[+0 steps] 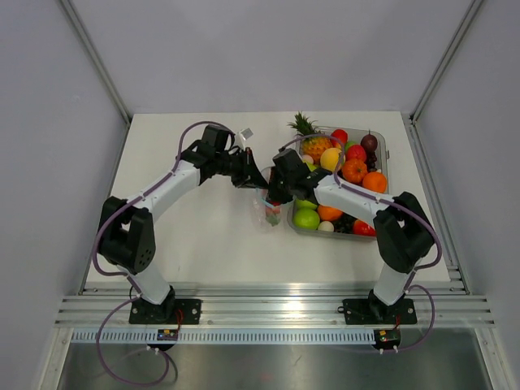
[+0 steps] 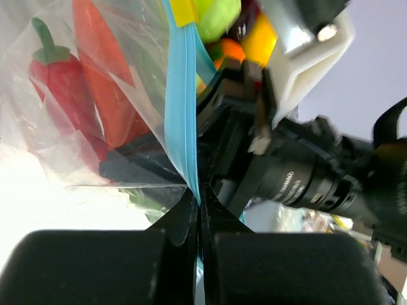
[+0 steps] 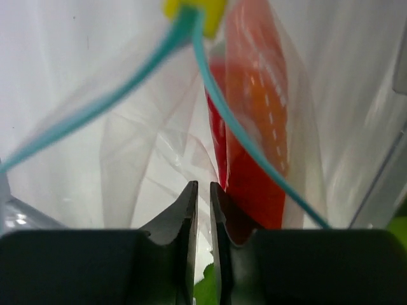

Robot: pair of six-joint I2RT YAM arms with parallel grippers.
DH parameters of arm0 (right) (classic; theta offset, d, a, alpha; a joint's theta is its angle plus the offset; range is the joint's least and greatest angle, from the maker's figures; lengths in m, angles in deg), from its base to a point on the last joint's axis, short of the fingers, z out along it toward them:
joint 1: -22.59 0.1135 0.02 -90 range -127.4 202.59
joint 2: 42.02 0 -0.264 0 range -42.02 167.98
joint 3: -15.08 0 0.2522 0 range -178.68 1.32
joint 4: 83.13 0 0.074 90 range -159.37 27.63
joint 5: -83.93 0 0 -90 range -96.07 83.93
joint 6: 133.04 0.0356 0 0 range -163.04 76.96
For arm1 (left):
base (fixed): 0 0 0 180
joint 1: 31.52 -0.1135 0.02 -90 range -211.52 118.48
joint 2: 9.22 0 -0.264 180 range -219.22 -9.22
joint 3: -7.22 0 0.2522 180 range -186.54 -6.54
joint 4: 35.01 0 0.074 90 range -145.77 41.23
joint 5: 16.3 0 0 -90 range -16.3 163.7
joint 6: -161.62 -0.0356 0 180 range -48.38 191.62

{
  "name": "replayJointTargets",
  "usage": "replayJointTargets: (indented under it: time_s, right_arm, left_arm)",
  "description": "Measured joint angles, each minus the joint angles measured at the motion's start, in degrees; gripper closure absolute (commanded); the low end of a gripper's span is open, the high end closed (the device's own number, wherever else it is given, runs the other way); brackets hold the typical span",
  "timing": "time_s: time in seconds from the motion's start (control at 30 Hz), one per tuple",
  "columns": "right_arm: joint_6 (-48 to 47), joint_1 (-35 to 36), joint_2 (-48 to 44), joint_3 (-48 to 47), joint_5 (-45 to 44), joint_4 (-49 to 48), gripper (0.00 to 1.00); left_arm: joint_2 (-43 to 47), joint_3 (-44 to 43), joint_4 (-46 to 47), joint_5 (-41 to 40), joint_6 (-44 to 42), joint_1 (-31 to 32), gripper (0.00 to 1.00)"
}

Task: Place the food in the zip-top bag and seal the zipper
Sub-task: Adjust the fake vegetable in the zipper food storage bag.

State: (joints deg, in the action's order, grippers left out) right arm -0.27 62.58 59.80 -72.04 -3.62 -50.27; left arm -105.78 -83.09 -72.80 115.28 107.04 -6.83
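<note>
The clear zip-top bag hangs between my two grippers over the table. In the left wrist view the red chili pepper with its green stem and the orange piece lie inside it. My left gripper is shut on the light-blue zipper. In the right wrist view the zipper splits into two strands below a yellow tab, so the mouth gapes there. My right gripper has its jaws nearly closed on the clear bag film beside the orange piece.
A rigid clear tray at the right holds several toy fruits, with a pineapple and a green apple among them. It sits right beside the hanging bag. The right gripper's body fills the right of the left wrist view.
</note>
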Motion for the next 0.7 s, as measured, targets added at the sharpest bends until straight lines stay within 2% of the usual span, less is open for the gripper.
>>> replayJointTargets:
  time_s: [0.17,0.43,0.7]
  right_arm:
    - [-0.52,0.09,-4.24,2.38,-0.94,-0.2,0.81]
    - [-0.79,0.37,-9.79,5.09,-2.62,-0.94,0.79]
    - [-2.93,0.42,-11.06,2.23,-7.56,6.84,0.8]
  left_arm:
    - [0.46,4.79,1.81,5.05,0.63,0.48,1.0]
    - [0.52,5.25,4.55,7.74,0.92,0.55,1.0]
    - [0.52,5.25,4.44,8.46,0.9,0.55,1.0]
